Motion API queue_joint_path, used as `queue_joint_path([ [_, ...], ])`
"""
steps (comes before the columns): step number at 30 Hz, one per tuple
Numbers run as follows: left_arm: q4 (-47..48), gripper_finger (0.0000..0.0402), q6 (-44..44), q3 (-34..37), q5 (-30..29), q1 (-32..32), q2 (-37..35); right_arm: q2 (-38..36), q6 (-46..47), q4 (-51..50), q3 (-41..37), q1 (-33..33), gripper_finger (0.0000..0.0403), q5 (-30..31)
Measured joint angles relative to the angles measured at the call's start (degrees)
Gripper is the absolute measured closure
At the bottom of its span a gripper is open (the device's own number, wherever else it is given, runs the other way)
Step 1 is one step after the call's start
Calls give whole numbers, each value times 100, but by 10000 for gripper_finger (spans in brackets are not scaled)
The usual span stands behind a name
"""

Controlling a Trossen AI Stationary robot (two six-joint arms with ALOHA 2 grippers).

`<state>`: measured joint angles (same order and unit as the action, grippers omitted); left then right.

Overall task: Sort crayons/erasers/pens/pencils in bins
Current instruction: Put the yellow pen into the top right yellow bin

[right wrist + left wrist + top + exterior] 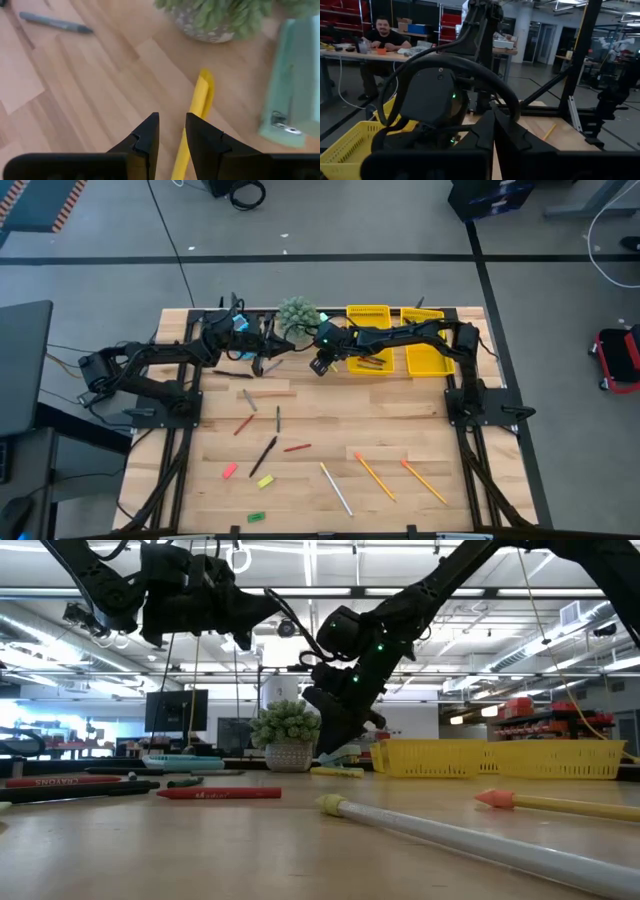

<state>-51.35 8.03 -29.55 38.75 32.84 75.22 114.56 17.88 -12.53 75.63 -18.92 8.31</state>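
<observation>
Arms first: my right arm reaches from its base across the back of the table, past the bins, and its right gripper [321, 365] hangs just off the wood in front of the potted plant [296, 313]. From the right wrist I see its fingers [148, 135] parted a little with nothing between them; a yellow pen [198, 107] lies flat just beside one fingertip, its long axis running away toward the plant pot, a pale green stapler [292, 85] off to its side. My left gripper [258, 366] is clenched shut and empty, held out level close to the right one. Two yellow bins [368, 338] sit at the back edge; the nearer holds a few thin sticks, the other [428, 355] I cannot read. Remaining pencils [336, 488], crayons [297, 448], pens [263, 456] and erasers [230, 471] lie scattered over the front half of the table [330, 415].
</observation>
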Motion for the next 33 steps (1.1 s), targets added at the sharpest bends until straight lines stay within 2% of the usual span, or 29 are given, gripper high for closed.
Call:
queue_joint_path([
  [7,95,383,4,-1,-1,62,0,0,-202,-79,256,-2,301,66],
  [12,104,376,13,-1,-1,114,0,39,-132,-196,259,-7,301,69],
  [22,333,388,-98,-1,91,114,0,431,-13,-200,251,-49,301,72],
  [33,713,377,-271,-1,96,111,2,564,4,-299,259,-90,301,21],
])
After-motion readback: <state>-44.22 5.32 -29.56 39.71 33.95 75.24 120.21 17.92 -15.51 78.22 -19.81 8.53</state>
